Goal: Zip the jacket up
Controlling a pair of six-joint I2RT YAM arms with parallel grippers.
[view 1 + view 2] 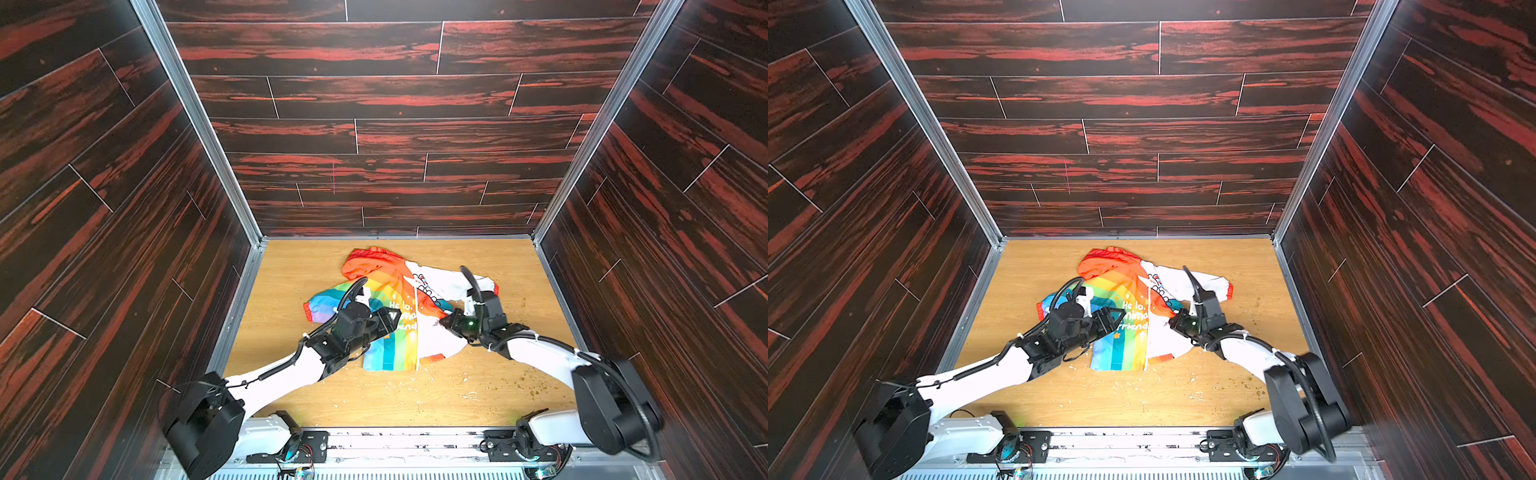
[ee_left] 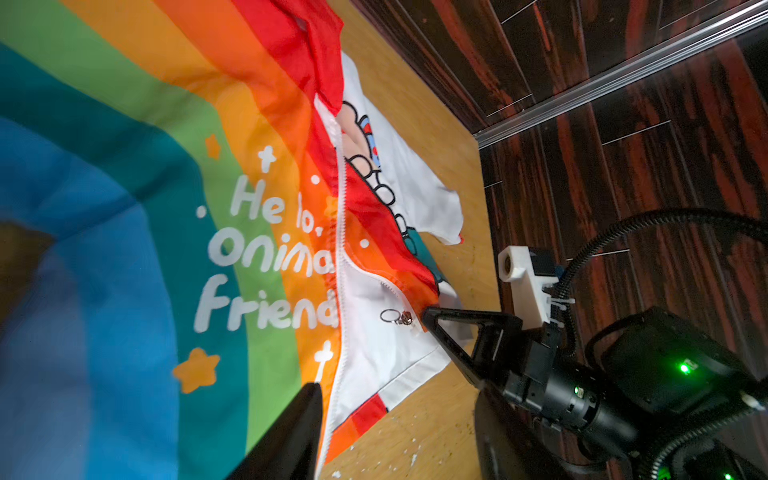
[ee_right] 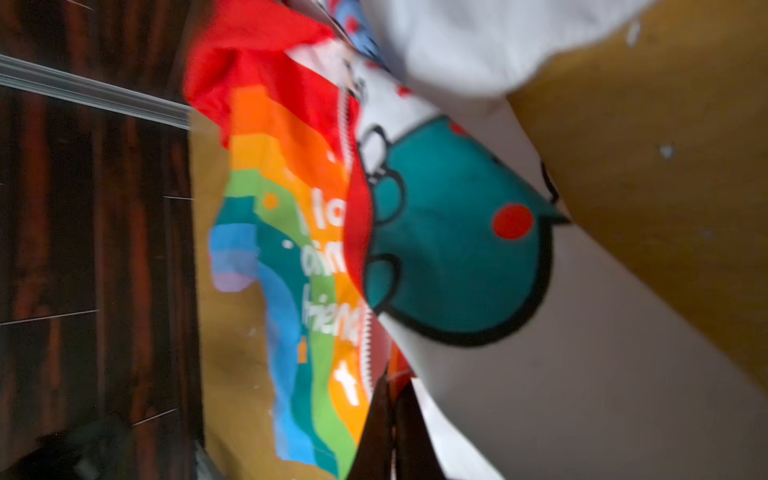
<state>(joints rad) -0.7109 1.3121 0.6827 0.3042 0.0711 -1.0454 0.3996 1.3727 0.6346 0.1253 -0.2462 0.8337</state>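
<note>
Small rainbow-striped and white hooded child's jacket (image 1: 399,307) lies crumpled mid wooden surface (image 1: 291,291), white plastic zipper (image 2: 341,232) gaping above the small metal slider (image 2: 406,318) with wire ring pull (image 2: 390,316). Right tool (image 2: 426,318) is fully closed right at the slider; the ring hangs free, so can't tell if it pinches the slider or just cloth. Left tool (image 2: 395,390) is partly open over the hem, holding nothing. Risks: hem unpinned, so a pull drags the whole jacket; a cloth-only grip slips; a sideways pull or the loose red lining (image 2: 374,216) jams the teeth.
</note>
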